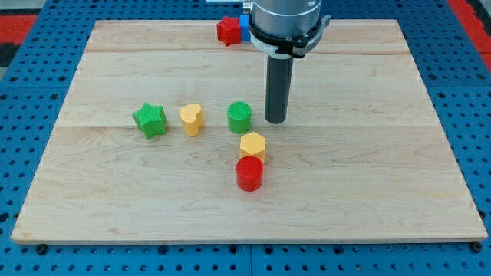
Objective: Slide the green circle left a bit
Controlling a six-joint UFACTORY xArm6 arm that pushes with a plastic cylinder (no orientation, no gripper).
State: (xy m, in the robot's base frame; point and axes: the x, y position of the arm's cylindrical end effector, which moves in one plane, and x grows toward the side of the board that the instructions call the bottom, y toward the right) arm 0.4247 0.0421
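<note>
Arm descends vertically from view's top; rod upright, my tip on the surface, just right of green circle, small gap. No claw fitted. Circle sits near centre, yellow heart to its left.

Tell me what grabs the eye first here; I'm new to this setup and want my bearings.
The thick dark rod comes down from the view's top, and my tip rests just right of the green circle. Left of that circle sit a yellow heart and a green star in a row, while a yellow hexagon and red cylinder cluster below it. A red star lies at the wooden board's top edge.
</note>
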